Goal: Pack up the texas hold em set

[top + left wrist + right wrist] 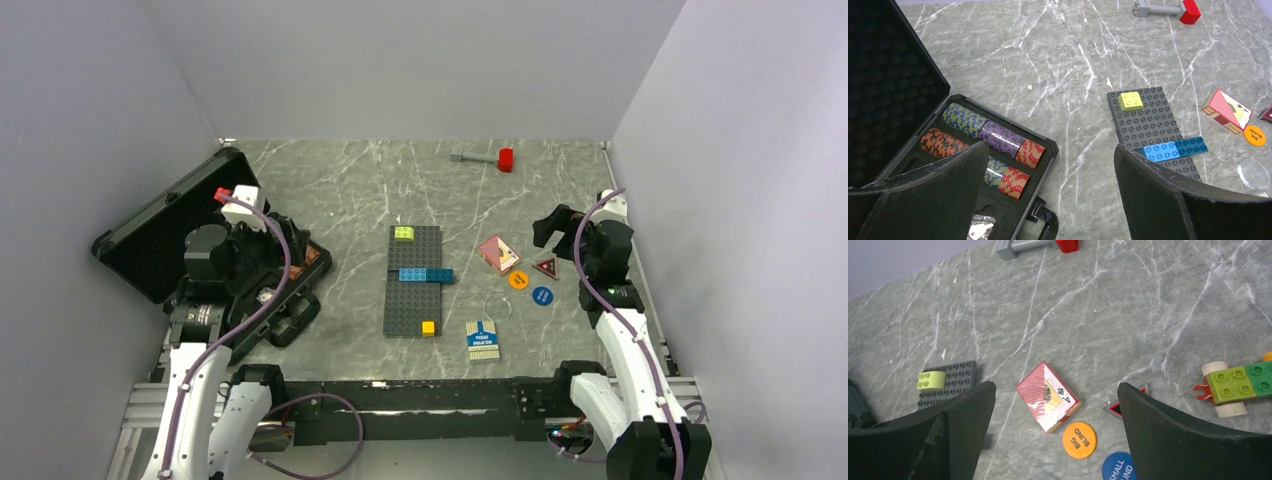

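The black case [150, 240] lies open at the left with its foam lid up; its base [1049, 148] holds rows of chips [998, 137]. My left gripper [285, 285] hangs open and empty over the case's right edge [1050, 147]. The pink card pack [498, 253] [1048, 396], the orange button [518, 280] [1079, 439], the blue button [542, 296] [1118, 467] and the red-triangle button [546, 266] [1115, 407] lie on the table at the right. My right gripper [555, 228] [1056, 385] is open above them. The blue-white card pack [483, 340] lies near the front.
A dark grey baseplate [413, 280] with coloured bricks lies mid-table. A red-headed hammer [485, 157] lies at the back. A clear disc [497, 307] lies by the buttons. A green wheeled brick toy [1233, 385] sits at the right. Walls close three sides.
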Controlling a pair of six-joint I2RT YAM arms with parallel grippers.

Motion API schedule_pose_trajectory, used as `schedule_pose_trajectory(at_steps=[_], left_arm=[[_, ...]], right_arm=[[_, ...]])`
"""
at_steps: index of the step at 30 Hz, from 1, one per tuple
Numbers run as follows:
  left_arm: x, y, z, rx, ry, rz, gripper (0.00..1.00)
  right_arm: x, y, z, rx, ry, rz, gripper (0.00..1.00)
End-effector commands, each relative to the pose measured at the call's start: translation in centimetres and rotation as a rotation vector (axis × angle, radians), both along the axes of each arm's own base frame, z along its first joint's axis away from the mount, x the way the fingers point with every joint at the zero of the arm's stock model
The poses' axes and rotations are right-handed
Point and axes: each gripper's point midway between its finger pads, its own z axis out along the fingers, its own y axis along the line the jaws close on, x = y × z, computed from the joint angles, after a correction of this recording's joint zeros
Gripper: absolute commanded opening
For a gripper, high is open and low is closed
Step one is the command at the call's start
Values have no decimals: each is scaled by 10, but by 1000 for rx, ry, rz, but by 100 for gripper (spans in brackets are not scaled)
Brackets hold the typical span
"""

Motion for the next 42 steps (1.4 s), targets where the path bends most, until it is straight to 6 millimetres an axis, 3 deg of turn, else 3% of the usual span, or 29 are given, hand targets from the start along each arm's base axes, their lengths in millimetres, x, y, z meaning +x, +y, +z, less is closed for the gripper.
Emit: schedule_pose_trajectory(at_steps=[1,10,14,18,22,26,28,30,33,42], left_arm=[[8,2,9,-30,-21,29,99],[14,13,8,-41,2,107,99],[13,21,18,-44,-35,156,99],[18,24,41,-52,-28,178,99],[28,21,38,-21,-15,148,99],[29,21,12,10,15,131,99],[26,19,11,20,7,122,99],[23,18,12,23,-12,110,99],[20,21,10,38,-18,127,99],[20,15,9,48,-24,80,99]], right_arm=[[8,-3,20,8,-59,-20,99],[11,-3,15,21,-32,-27,99],[13,3,12,36,-9,2,99],[16,4,8,67,30,-5,100],[11,7,1,43,64,29,97],[5,7,-18,-2,184,42,90],[2,10,-35,-32,268,51,89],[-1,30,-53,-72,349,101,87],[-5,43,-78,-142,464,121,84],[-19,46,-124,-185,651,160,81]])
